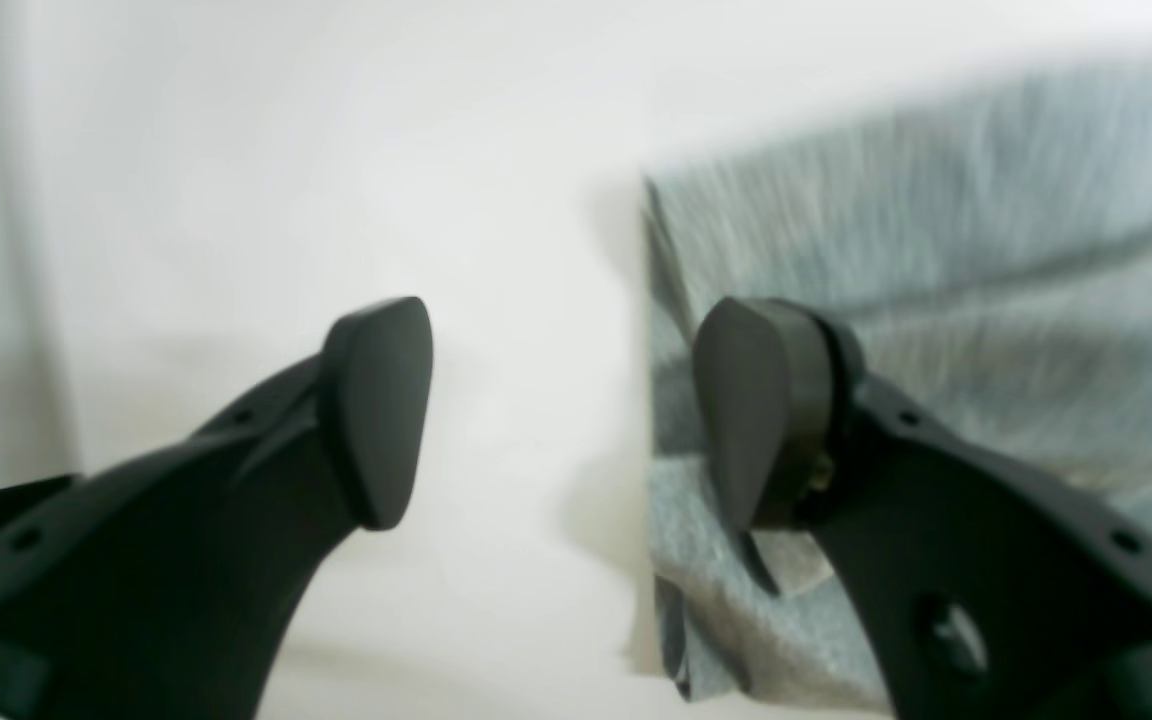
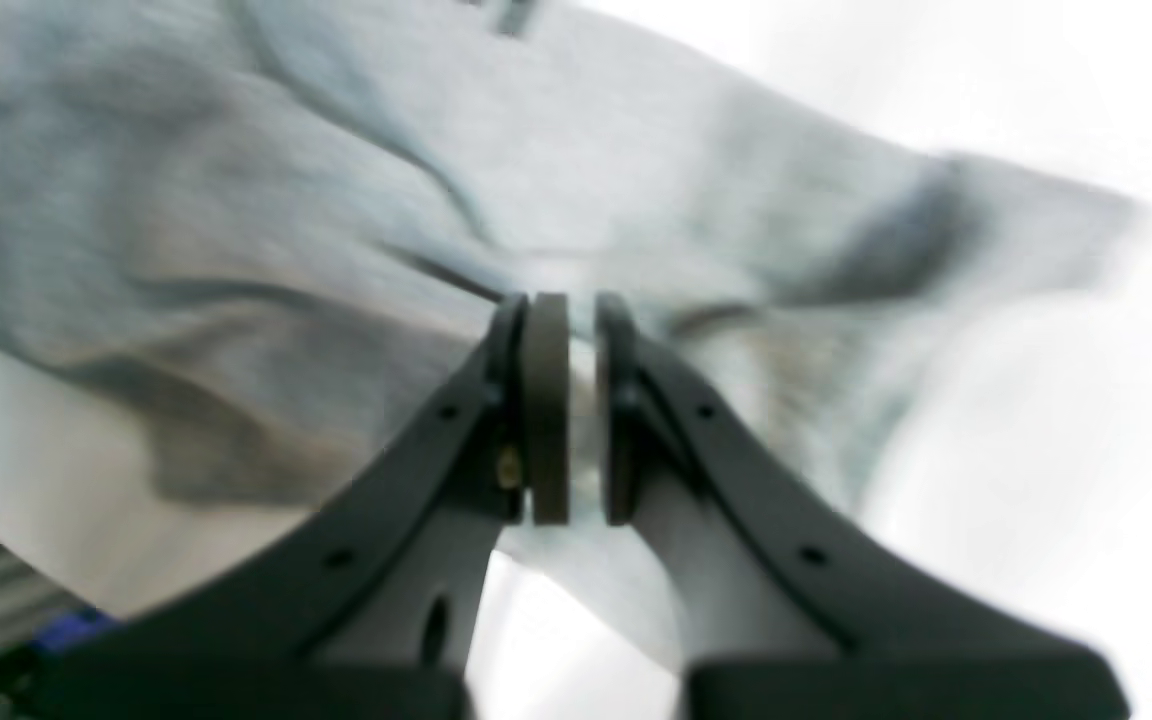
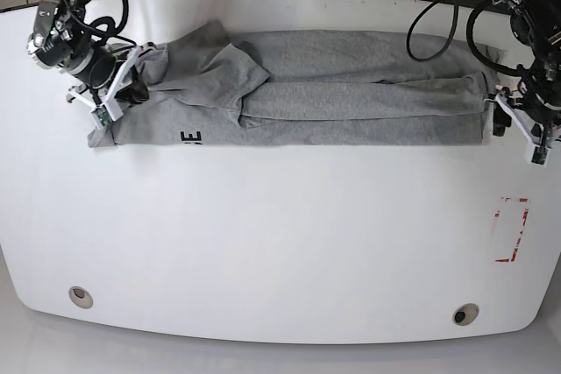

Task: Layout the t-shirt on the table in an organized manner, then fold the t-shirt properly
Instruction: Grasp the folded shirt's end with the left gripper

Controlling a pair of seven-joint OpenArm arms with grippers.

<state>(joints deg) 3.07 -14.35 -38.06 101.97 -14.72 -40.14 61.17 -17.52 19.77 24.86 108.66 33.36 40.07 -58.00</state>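
Note:
The heather-grey t-shirt (image 3: 351, 98) lies folded lengthwise in a long band across the far part of the white table (image 3: 280, 243). Part of its black lettering (image 3: 192, 137) shows near the left end. My right gripper (image 3: 131, 87) is at that left end. Its pads are shut with nothing between them, above the t-shirt's cloth (image 2: 336, 200), as the right wrist view shows at the right gripper (image 2: 571, 420). My left gripper (image 3: 498, 118) hangs at the band's right end. The left gripper (image 1: 566, 410) is open, one finger (image 1: 756, 410) over the t-shirt's edge (image 1: 936, 250), the other over bare table.
Two round metal grommets (image 3: 81, 296) (image 3: 465, 314) sit near the front edge. A red-and-white rectangular mark (image 3: 511, 229) is at the right. Cables (image 3: 429, 15) trail over the back right of the table.

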